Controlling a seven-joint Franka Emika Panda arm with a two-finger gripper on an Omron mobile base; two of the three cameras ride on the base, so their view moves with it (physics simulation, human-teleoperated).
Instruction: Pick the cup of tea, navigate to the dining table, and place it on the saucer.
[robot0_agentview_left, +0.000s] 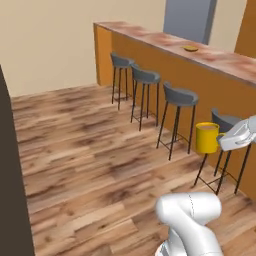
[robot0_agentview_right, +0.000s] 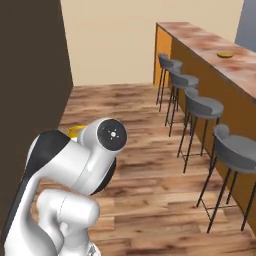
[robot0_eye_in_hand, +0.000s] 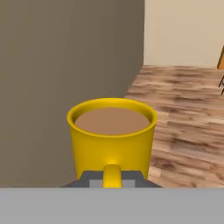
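Note:
The cup of tea (robot0_eye_in_hand: 111, 135) is a small yellow mug full of light brown liquid. It hangs upright in the air, with my gripper (robot0_eye_in_hand: 111, 178) shut on its side handle. From the left base view the cup of tea (robot0_agentview_left: 206, 137) floats in front of the nearest stool, and my gripper (robot0_agentview_left: 221, 139) reaches it from the right. A sliver of the cup (robot0_agentview_right: 76, 131) peeks out behind my arm. The saucer (robot0_agentview_left: 190, 48), a flat yellow plate, lies on the marbled top of the dining table (robot0_agentview_left: 220, 61), far ahead. The saucer (robot0_agentview_right: 225, 54) and the dining table (robot0_agentview_right: 200, 42) also appear at the upper right.
Several grey bar stools (robot0_agentview_left: 180, 97) line the table's orange side (robot0_agentview_left: 150, 65) over a wooden floor (robot0_agentview_left: 90, 150). A tall dark cabinet wall (robot0_agentview_left: 10, 175) stands close on the left, also seen as the cabinet wall (robot0_agentview_right: 30, 75).

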